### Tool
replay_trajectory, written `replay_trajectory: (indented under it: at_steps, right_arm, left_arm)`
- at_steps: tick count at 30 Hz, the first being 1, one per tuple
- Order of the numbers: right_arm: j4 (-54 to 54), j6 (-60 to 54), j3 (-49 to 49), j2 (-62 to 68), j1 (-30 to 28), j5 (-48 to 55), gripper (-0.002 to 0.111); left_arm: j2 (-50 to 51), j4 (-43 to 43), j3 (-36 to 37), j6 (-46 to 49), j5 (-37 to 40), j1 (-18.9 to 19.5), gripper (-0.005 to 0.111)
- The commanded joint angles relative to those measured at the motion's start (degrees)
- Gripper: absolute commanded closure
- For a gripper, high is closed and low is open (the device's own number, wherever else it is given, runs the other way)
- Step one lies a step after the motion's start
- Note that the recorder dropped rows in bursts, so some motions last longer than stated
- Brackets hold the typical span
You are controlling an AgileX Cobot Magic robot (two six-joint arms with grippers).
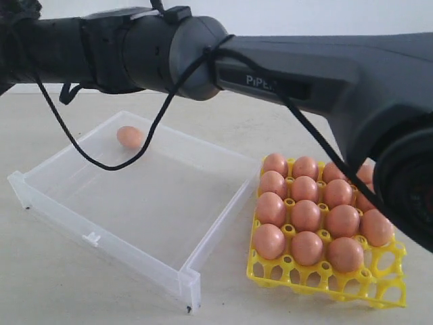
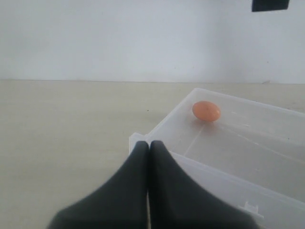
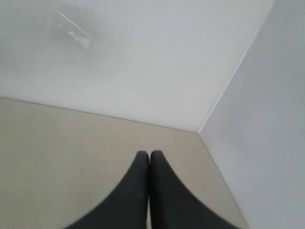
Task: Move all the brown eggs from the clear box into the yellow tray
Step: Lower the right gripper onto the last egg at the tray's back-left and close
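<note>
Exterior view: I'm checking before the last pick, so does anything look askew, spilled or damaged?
Only a loose black cable drooping from the dark robot arm across the view of the clear plastic box. One brown egg lies alone near its far wall; eggs in the yellow lattice tray look seated, nothing spilled.

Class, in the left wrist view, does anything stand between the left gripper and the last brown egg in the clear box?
Only the low wall of the clear box: the shut left gripper appears outside its corner, and the brown egg lies inside. Nothing else shows between them.
</note>
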Motion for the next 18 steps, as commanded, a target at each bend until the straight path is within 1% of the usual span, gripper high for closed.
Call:
replay_trajectory:
  at_steps: [1,2,3,4,6,8,9,11,13,14,15,16,17,18]
  right_arm:
    - [-37.2,-0.4,-2.9,-0.7,4.1,-5.9,0.109]
    - [-48.2,-0.3,-2.8,-0.7,5.2,-9.1,0.109]
    - [-56.0,0.3,-2.8,-0.7,6.1,-12.6,0.109]
    - [-59.0,2.1,-2.8,-0.7,6.7,-16.4,0.109]
    - [-57.8,6.0,-2.8,-0.7,7.6,-22.5,0.109]
    - [-56.5,6.9,-2.8,-0.7,8.3,-28.2,0.109]
    - [-54.9,6.9,-2.8,-0.7,8.6,-32.9,0.109]
    - [-51.3,6.9,-2.8,-0.7,10.0,-47.5,0.109]
    - [-48.5,9.2,-2.9,-0.7,12.0,-67.1,0.109]
    - [-48.0,13.3,-3.0,-0.7,12.6,-73.9,0.109]
    - [-46.8,19.7,-3.0,-1.0,13.1,-81.0,0.109]
    - [-43.7,27.4,-3.0,-1.5,13.5,-85.9,0.109]
    - [-40.2,33.8,-3.0,-2.0,13.6,-87.9,0.109]
    - [-34.6,41.6,-3.0,-2.9,13.6,-87.3,0.109]
  left_arm:
    - [-0.2,-0.3,-0.1,0.0,0.0,-0.2,0.111]
    - [-0.2,-0.3,-0.1,0.0,0.0,-0.2,0.111]
    - [-0.2,-0.3,-0.1,0.0,0.0,-0.2,0.111]
    - [-0.2,-0.3,-0.1,0.0,0.0,-0.2,0.111]
    - [-0.2,-0.3,-0.1,0.0,0.0,-0.2,0.111]
    - [-0.2,-0.3,-0.1,0.0,0.0,-0.2,0.111]
    - [-0.2,-0.3,-0.1,0.0,0.0,-0.2,0.111]
    - [-0.2,-0.3,-0.1,0.0,0.0,-0.2,0.111]
    - [-0.2,-0.3,-0.1,0.0,0.0,-0.2,0.111]
    - [-0.2,-0.3,-0.1,0.0,0.0,-0.2,0.111]
    - [-0.2,-0.3,-0.1,0.0,0.0,-0.2,0.111]
    - [-0.2,-0.3,-0.1,0.0,0.0,-0.2,0.111]
    - [-0.2,-0.3,-0.1,0.0,0.0,-0.2,0.111]
    - [-0.2,-0.3,-0.1,0.0,0.0,-0.2,0.111]
